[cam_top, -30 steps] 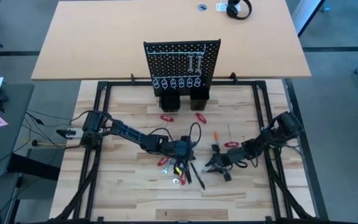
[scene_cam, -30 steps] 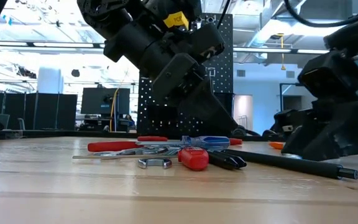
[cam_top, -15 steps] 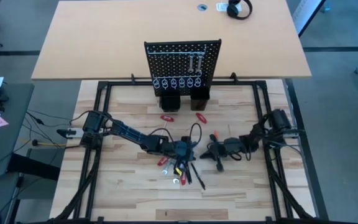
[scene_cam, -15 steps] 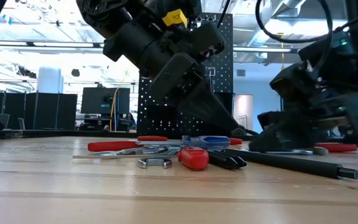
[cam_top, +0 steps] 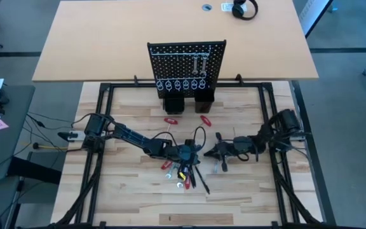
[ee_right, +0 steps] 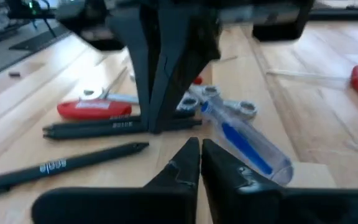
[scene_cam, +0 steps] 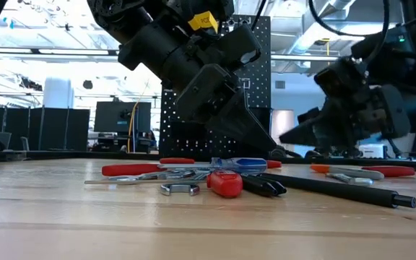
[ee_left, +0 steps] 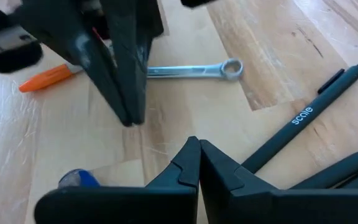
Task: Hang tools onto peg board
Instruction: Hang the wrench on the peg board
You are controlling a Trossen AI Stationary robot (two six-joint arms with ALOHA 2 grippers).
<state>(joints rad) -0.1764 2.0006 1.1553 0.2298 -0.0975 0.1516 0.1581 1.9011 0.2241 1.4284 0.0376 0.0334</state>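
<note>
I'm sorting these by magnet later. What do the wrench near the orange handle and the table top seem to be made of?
The wrench looks like bare polished steel: silver-grey with a bright sheen along its shank and ring end. The table top looks like light wood planks with a smooth finish: visible grain lines and seams between boards. Neither can be confirmed by look alone.

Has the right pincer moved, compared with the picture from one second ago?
Yes. In the high view the right pincer now lies closer to the peg board and nearer the left pincer than before.
</note>
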